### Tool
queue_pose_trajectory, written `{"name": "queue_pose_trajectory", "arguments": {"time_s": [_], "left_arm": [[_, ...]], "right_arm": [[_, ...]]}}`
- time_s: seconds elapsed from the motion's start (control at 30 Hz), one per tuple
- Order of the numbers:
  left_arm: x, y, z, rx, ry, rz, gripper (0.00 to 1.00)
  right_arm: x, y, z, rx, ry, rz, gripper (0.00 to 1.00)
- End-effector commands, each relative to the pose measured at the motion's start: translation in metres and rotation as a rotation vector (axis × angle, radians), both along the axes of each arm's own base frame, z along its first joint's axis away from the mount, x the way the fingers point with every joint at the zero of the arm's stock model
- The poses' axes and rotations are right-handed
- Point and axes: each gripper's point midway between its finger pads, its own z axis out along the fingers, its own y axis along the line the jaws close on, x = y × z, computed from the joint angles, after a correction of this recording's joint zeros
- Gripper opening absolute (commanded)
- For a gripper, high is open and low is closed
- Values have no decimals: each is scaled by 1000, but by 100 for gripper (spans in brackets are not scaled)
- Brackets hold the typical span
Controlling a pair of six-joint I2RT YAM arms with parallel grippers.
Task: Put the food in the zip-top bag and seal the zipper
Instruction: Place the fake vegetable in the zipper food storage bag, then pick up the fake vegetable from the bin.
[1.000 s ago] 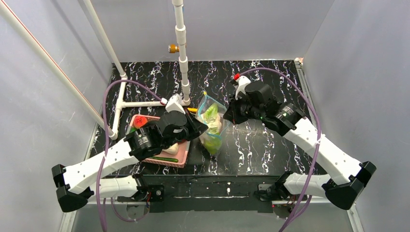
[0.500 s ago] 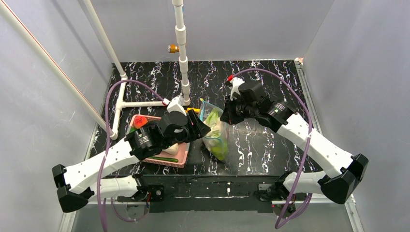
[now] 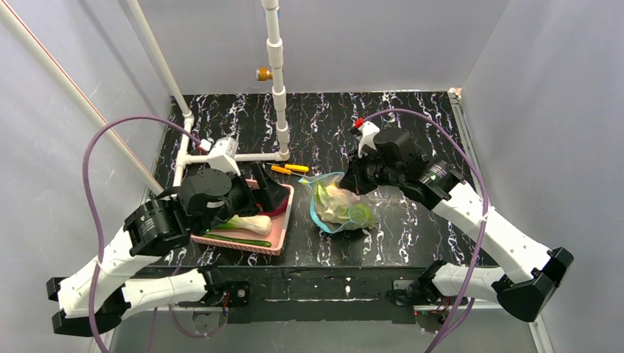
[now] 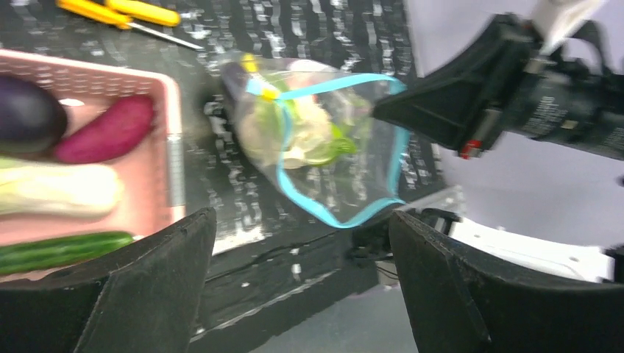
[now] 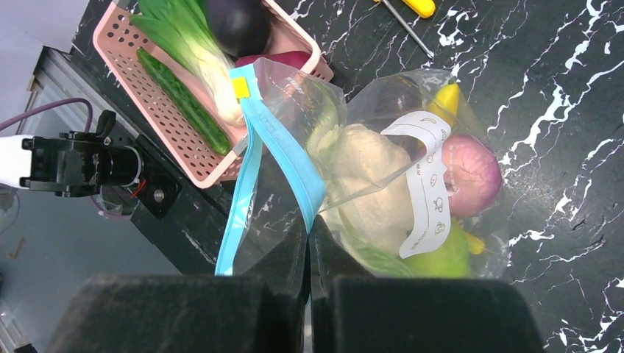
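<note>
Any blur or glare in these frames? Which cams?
Left wrist: blurred throughout, bag and basket both soft. Right wrist: sharp, with a mild sheen on the bag film. Top: sharp, evenly lit, no hard shadows.

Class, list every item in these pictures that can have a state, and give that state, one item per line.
left gripper: open, empty
right gripper: shut on the zip-top bag's teal edge
zip-top bag: held up by the right gripper, food inside
zipper: unsealed, gaping
pink basket: holds vegetables
screwdrivers: lying loose on the table
</note>
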Motion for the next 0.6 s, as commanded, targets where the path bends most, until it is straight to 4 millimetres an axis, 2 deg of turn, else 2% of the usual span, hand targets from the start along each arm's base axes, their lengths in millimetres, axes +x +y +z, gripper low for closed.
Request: {"name": "queue_pose_trajectory", "arguments": {"time_s": [0.0, 0.1, 0.2, 0.43, 0.5, 0.57], "left_arm": [[5, 56, -39, 303, 38, 136, 86], [11, 68, -54, 377, 79, 187, 87], [21, 71, -77, 335, 176, 242, 88], [54, 60, -120, 83, 343, 453, 86], [65, 49, -131, 12, 367, 451, 84], [73, 41, -137, 23, 349, 377, 82]], "right_arm": [[1, 3, 23, 72, -69, 21, 1], [0, 2, 25, 75, -74, 22, 1], [-1, 3, 26, 82, -73, 27, 1], [-3, 6, 25, 94, -58, 35, 1], [-4, 5, 25, 96, -59, 35, 1], [-5, 5, 26, 100, -60, 38, 1]]}}
